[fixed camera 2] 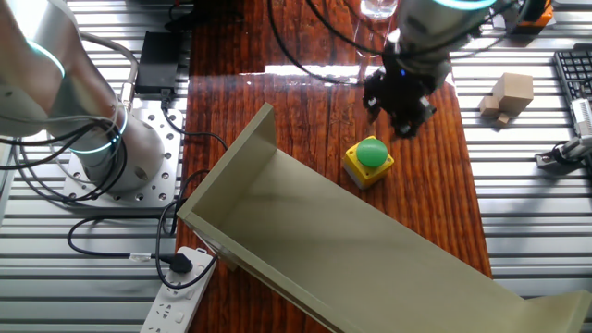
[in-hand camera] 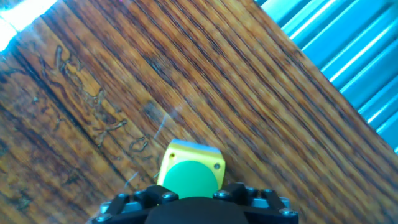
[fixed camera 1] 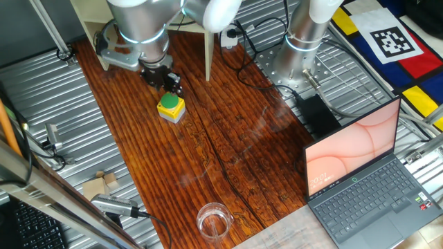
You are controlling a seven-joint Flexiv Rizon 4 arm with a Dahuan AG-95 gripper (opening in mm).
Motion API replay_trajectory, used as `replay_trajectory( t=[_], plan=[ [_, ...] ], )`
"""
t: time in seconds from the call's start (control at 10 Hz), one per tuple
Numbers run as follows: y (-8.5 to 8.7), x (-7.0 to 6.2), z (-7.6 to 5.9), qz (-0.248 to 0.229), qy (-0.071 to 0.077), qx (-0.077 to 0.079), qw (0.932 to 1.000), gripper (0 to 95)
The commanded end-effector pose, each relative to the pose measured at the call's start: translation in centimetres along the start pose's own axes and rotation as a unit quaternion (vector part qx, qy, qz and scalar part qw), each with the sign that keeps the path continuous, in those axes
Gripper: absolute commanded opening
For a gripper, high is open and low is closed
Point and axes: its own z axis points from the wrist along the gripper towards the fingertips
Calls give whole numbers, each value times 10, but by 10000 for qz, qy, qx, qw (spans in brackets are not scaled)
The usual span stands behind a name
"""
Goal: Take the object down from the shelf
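Note:
The object, a small yellow box with a round green button (fixed camera 1: 171, 106), stands upright on the dark wooden table in front of the shelf. It also shows in the other fixed view (fixed camera 2: 370, 159) and in the hand view (in-hand camera: 189, 171). The cream board shelf (fixed camera 2: 305, 240) stands behind it, with one upright panel (fixed camera 1: 208, 48) showing in one fixed view. My gripper (fixed camera 1: 164, 78) hangs just above and beside the box, apart from it. Its fingers (fixed camera 2: 411, 124) stand spread and hold nothing. In the hand view the gripper (in-hand camera: 199, 198) sits at the bottom edge, over the green button.
A clear glass (fixed camera 1: 213, 221) stands at the table's near edge. A laptop (fixed camera 1: 367, 180) is open at the right. Pale wooden blocks (fixed camera 2: 511, 96) lie on the metal grating beside the table. A power strip (fixed camera 2: 180, 282) and cables lie near the arm base (fixed camera 2: 102, 148).

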Motion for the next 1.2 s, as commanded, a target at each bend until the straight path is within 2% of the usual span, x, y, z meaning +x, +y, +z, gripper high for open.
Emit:
replay_trajectory(
  t=[0.1,0.3,0.6,0.8,1.2],
  plan=[
    [13,12,-29,535,-208,-109,9983,0],
    [30,22,-51,587,-200,-112,9980,0],
    [41,36,-71,549,-539,-186,9969,0],
    [46,37,-73,204,-400,-47,9990,0],
    [51,40,-76,471,-325,73,9983,0]
  ],
)
